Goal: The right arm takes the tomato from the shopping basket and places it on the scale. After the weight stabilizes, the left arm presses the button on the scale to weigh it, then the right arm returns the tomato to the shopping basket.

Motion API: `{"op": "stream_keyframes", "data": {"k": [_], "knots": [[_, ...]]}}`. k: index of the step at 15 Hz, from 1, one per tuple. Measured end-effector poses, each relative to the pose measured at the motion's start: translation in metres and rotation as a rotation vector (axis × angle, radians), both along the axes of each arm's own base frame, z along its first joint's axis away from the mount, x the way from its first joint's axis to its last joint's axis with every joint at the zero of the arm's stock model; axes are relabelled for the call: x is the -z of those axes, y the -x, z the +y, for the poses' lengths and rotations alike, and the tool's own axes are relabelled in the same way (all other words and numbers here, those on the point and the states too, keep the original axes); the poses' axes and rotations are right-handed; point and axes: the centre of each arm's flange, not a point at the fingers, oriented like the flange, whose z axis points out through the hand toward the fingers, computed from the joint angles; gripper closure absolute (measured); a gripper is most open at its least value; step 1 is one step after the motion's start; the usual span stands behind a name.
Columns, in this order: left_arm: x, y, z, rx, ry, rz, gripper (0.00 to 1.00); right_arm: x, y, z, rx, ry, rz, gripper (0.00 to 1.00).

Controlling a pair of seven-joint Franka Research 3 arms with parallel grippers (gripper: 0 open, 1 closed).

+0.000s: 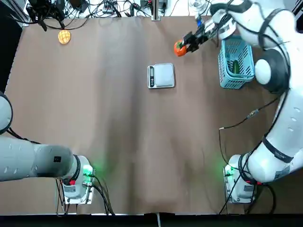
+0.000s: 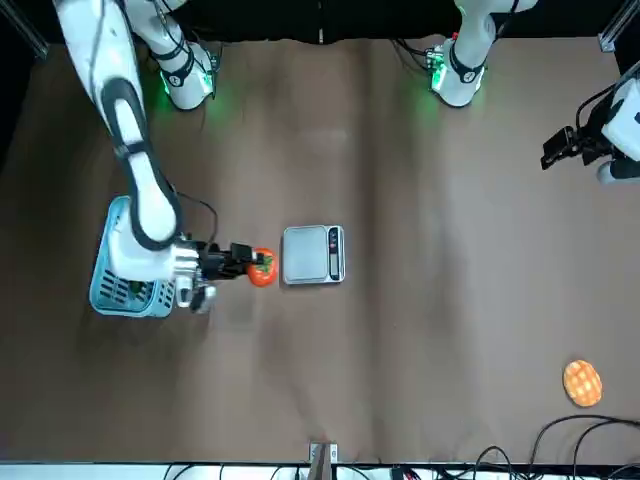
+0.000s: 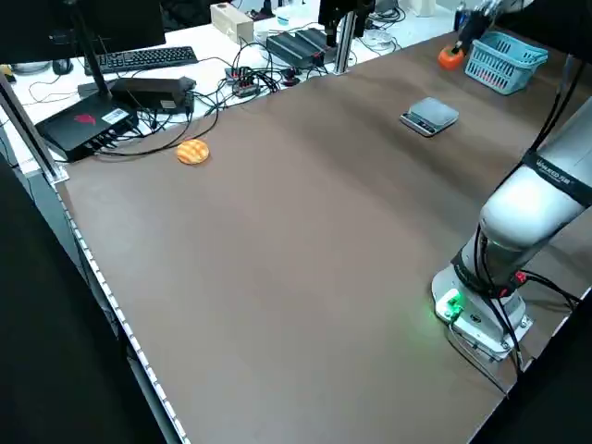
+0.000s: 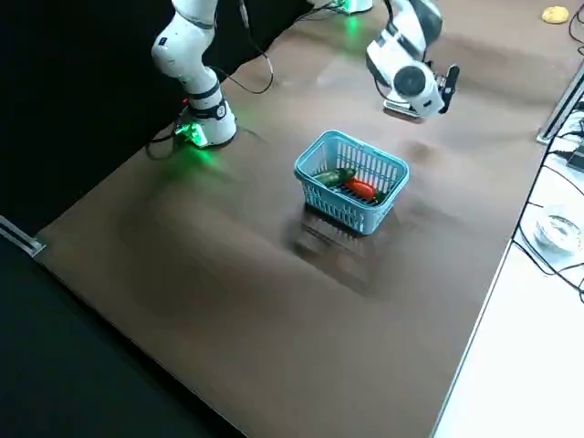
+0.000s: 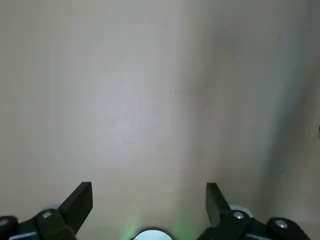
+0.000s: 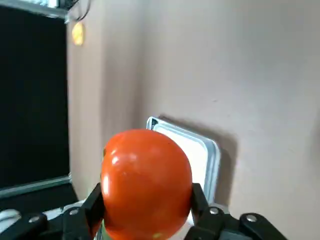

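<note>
My right gripper (image 1: pixel 183 46) is shut on the orange-red tomato (image 1: pixel 179 48) and holds it above the table between the light-blue shopping basket (image 1: pixel 235 63) and the scale (image 1: pixel 161 75). In the front view the tomato (image 2: pixel 262 269) hangs just beside the scale (image 2: pixel 313 254). The right wrist view shows the tomato (image 6: pixel 146 182) clamped between the fingers, with the scale (image 6: pixel 192 147) below and beyond it. My left gripper (image 5: pixel 149 200) is open over bare table, parked near the left edge (image 2: pixel 572 143).
A green vegetable (image 1: pixel 234 65) and a red item (image 4: pixel 360 189) lie in the basket (image 4: pixel 351 181). A yellow waffle-patterned round (image 1: pixel 64 36) sits at the far left corner. Cables and electronics (image 3: pixel 148 88) line the far edge.
</note>
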Motion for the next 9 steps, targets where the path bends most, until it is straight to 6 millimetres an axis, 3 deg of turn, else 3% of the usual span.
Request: {"op": "stream_keyframes", "data": {"k": [4, 7, 9], "knots": [[-0.007, 0.000, -0.001, 0.002, 0.000, -0.010, 0.00, -0.077, 0.007, -0.053, 0.043, 0.249, 0.023, 0.29], [-0.012, 0.000, 0.000, 0.001, 0.000, -0.016, 0.00, -0.114, 0.020, -0.100, 0.043, 0.464, 0.044, 0.29], [-0.015, 0.000, 0.000, 0.000, 0.000, -0.021, 0.00, -0.128, 0.023, -0.136, 0.073, 0.559, 0.044, 0.29]]}}
